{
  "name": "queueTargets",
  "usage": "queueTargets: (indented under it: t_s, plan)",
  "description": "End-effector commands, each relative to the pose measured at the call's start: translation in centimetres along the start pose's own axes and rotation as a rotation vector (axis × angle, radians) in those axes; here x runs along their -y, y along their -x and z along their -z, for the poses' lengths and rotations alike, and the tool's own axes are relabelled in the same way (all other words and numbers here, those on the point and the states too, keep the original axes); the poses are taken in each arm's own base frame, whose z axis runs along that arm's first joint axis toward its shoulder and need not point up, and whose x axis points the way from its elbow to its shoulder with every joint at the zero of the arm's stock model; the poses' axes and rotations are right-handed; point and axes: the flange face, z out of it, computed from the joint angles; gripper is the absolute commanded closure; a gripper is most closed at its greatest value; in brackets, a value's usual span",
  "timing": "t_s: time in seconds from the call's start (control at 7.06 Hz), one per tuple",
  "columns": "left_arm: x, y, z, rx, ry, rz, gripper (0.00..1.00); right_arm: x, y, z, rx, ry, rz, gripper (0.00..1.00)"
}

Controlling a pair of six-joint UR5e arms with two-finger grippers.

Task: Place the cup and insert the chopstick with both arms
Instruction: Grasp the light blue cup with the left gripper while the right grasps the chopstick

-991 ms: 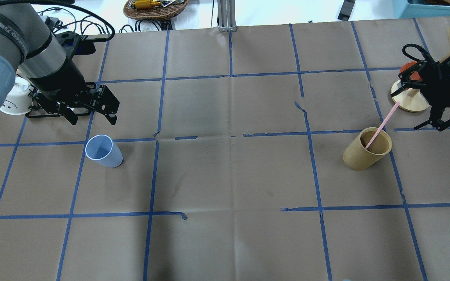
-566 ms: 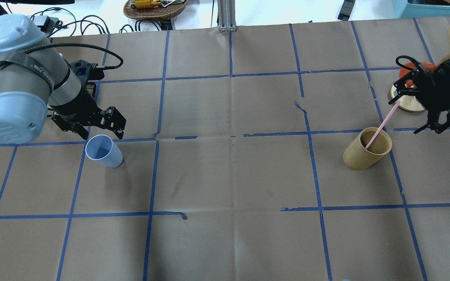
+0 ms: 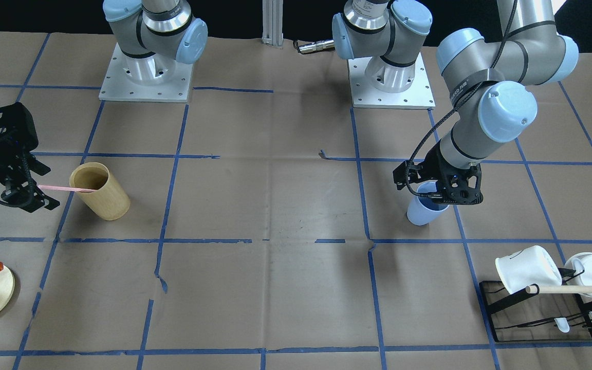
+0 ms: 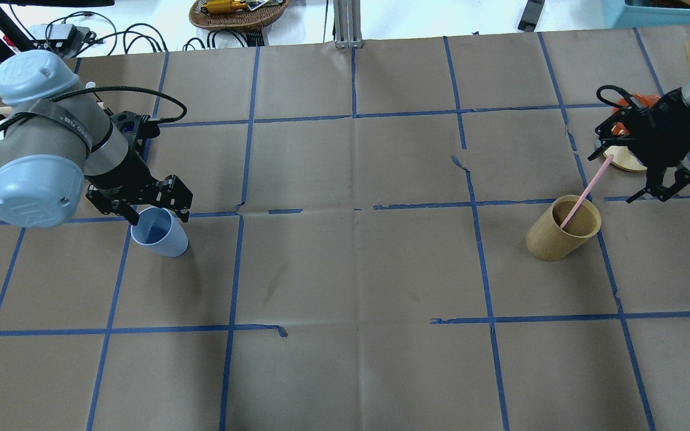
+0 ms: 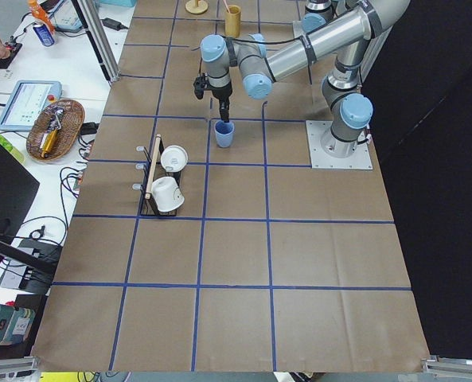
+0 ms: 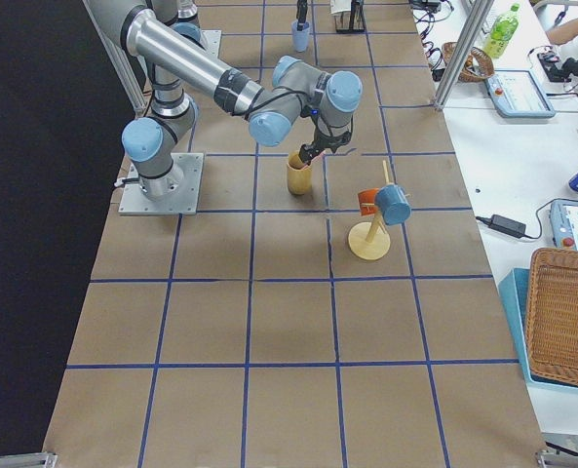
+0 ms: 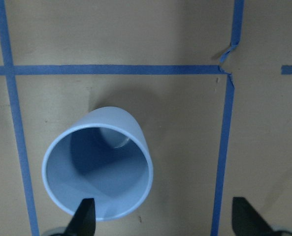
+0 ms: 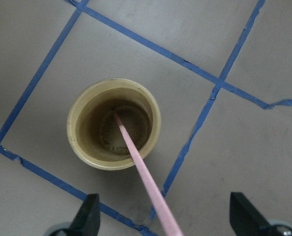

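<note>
The left gripper (image 7: pixel 165 219) hangs with jaws wide apart above the upright light blue plastic cup (image 7: pixel 99 167), which sits off-centre under one fingertip (image 7: pixel 85 217). The right gripper (image 8: pixel 165 216), jaws also apart, straddles the thin pink chopstick (image 8: pixel 136 152) without touching it. The chopstick leans in the tan bamboo cylinder holder (image 8: pixel 73 129).

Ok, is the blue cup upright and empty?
Upright and empty: the blue cup stands mouth up; left wrist view shows its bare bottom.

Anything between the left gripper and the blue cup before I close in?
Nothing visible. The open left gripper hangs just above the blue cup, one fingertip over its rim and the other clear to the side.
</note>
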Motion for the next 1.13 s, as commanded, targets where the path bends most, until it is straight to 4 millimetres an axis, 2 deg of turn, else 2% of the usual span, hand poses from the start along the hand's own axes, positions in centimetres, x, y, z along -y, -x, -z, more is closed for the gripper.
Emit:
queueTargets:
  t_s: [0.0,0.14,0.28,0.42,0.57,0.71,0.85,0.99]
  plan:
    - [1.3,0.3,-2.4,0.004,0.009,0.001,0.03,0.2,-2.3,-0.1,0.004,0.001,0.044,0.09]
    - [1.6,0.4,-3.0,0.003,0.021,-0.004,0.12,0.1,-2.3,-0.1,0.005,0.002,0.047,0.10]
    - [1.7,0.4,-3.2,0.003,0.026,-0.010,0.53,0.0,-2.3,-0.1,0.012,0.005,0.065,0.13]
    - [1.7,0.4,-3.2,0.003,0.026,-0.002,0.84,0.0,-1.9,-0.4,0.036,-0.025,0.065,0.13]
    - [1.8,0.5,-3.1,0.004,0.022,-0.002,0.96,0.1,-1.6,-0.6,0.042,-0.035,0.063,0.16]
    - [1.8,0.5,-2.9,0.005,0.017,-0.001,1.00,0.0,-1.4,-0.6,0.050,-0.033,0.075,0.26]
    - [1.9,0.4,-2.6,0.008,0.012,-0.004,1.00,-0.2,-1.1,-0.5,0.066,-0.017,0.086,0.42]
    - [1.7,0.0,-1.4,0.014,-0.013,-0.006,1.00,-0.3,-1.0,-0.4,0.077,-0.011,0.085,0.54]
